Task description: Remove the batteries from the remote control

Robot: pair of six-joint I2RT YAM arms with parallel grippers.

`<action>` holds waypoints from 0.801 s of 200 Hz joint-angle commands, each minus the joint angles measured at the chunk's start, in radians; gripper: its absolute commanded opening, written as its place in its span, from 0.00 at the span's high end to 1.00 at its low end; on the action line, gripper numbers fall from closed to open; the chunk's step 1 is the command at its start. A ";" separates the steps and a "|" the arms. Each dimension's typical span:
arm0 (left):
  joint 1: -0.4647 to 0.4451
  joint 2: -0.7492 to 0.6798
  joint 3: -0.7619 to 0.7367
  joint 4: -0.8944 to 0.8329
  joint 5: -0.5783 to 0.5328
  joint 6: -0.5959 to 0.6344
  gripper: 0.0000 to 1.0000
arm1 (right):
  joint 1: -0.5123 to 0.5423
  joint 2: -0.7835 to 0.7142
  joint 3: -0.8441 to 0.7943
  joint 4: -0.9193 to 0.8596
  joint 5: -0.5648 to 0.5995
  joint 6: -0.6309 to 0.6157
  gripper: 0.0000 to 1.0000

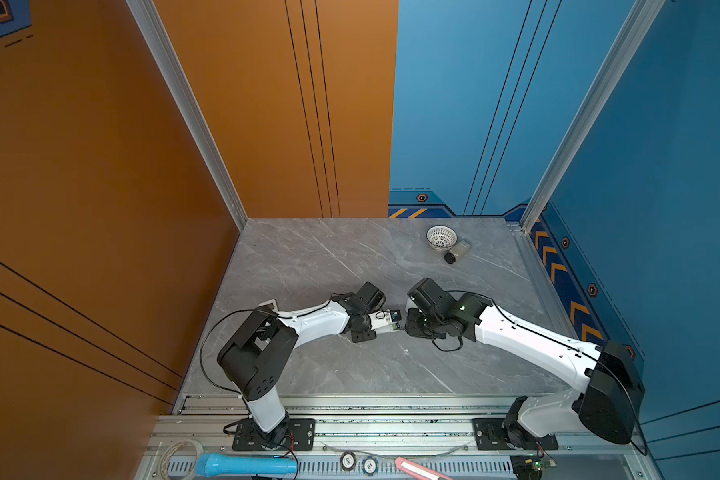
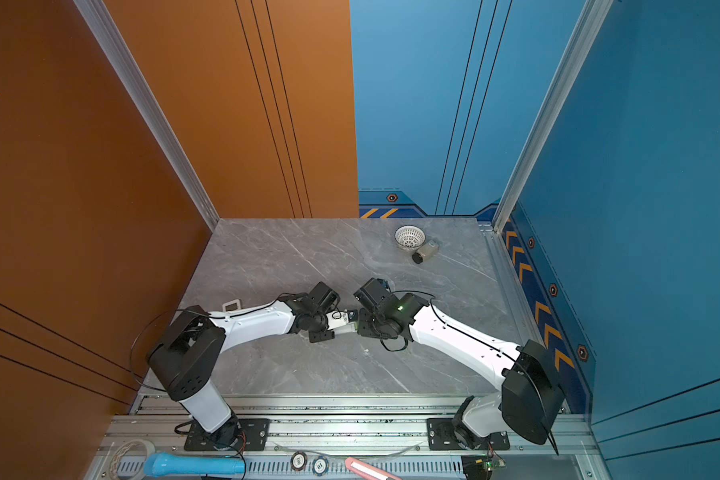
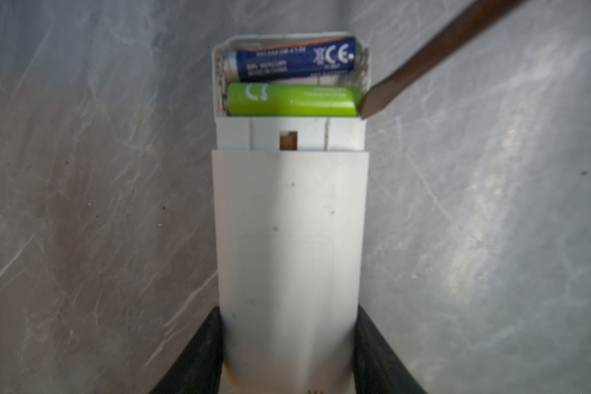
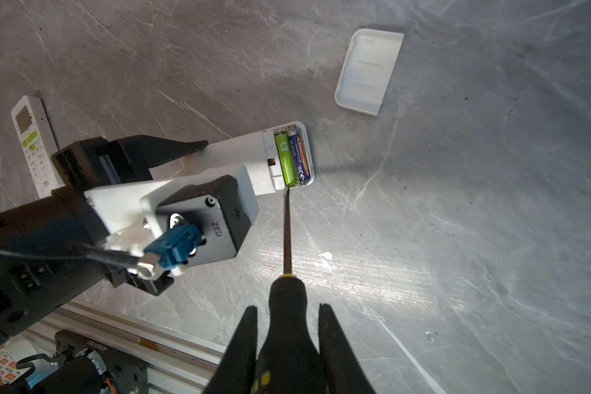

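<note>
While the left gripper [image 3: 287,341] clamps the smooth white plastic remote control [image 3: 287,221] at half width, the right gripper [image 4: 287,314], shut on the black-handled screwdriver [image 4: 286,232], should wedge its flat blade under the end of the glossy green battery [image 3: 292,100], levering gently. Blue battery [image 3: 290,61] alongside; both cylinders seated in the open bay.

White-shelled arms [image 1: 316,321] with bulky black joints [image 1: 254,361] and black cables [image 4: 113,258].

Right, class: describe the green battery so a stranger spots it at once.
On the grey table, the left hand holds a white remote with its end open. Inside lie a green battery and a blue one, side by side. Green lies nearer the hand, at the screwdriver tip.
</note>
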 commanded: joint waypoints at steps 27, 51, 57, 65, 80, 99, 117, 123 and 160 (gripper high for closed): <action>-0.020 0.043 0.005 -0.067 -0.045 -0.018 0.93 | 0.007 0.035 0.032 -0.117 0.073 0.033 1.00; -0.025 0.044 0.007 -0.066 -0.058 -0.026 0.94 | 0.006 0.036 0.038 -0.132 0.077 0.043 1.00; -0.026 0.045 0.007 -0.066 -0.063 -0.026 0.94 | 0.006 0.035 0.041 -0.135 0.079 0.045 1.00; -0.028 0.044 0.006 -0.066 -0.066 -0.028 0.94 | 0.007 0.035 0.044 -0.139 0.082 0.046 1.00; -0.031 0.042 0.004 -0.065 -0.063 -0.030 0.94 | 0.007 0.036 0.041 -0.138 0.092 0.049 1.00; -0.034 0.038 0.003 -0.065 -0.056 -0.033 0.94 | 0.007 0.029 0.031 -0.098 0.093 0.052 1.00; -0.038 0.036 0.001 -0.066 -0.053 -0.037 0.94 | 0.004 0.026 0.026 -0.061 0.082 0.052 1.00; -0.039 0.035 0.000 -0.065 -0.055 -0.038 0.94 | 0.005 0.024 0.026 -0.054 0.077 0.053 1.00; -0.044 0.034 0.002 -0.065 -0.051 -0.044 0.94 | 0.003 0.016 0.002 0.004 0.040 0.044 1.00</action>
